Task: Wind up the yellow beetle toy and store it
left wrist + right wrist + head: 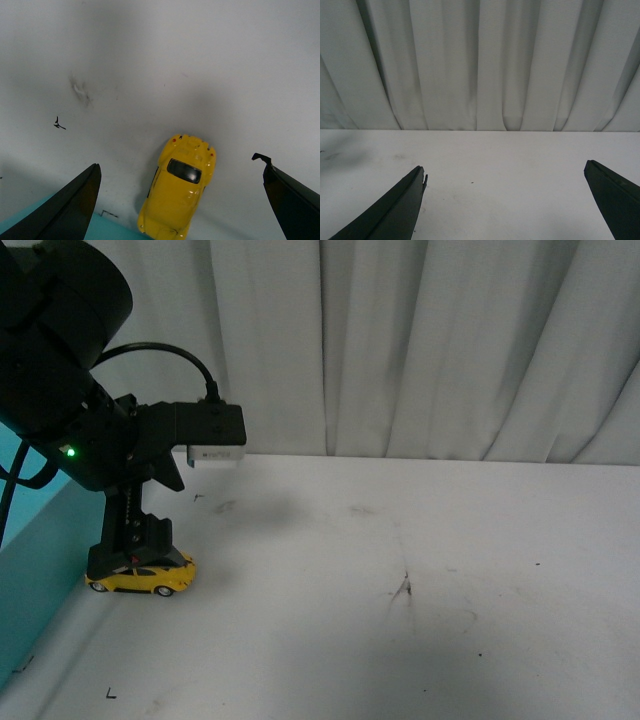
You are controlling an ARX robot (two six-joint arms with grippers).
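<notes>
Left wrist view showed your left gripper [177,162] above the yellow beetle toy [177,200], fingers spread wide and clear of its sides, likely so they could close across its flanks. The toy sat on its wheels on the white table [400,640], just beside the teal panel [30,570] at your far left. Your right gripper [505,172] hung idle, fingers likewise apart, facing the curtain [480,60].

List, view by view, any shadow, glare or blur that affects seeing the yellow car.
Front view: even light, sharp, but the left claw covers the roof of the yellow beetle toy. Left wrist view: a soft grey shadow on the table around the toy, a faint reflection on its dark window, claw fingers close and soft-edged. Right wrist view: evenly lit curtain, no toy in sight.
</notes>
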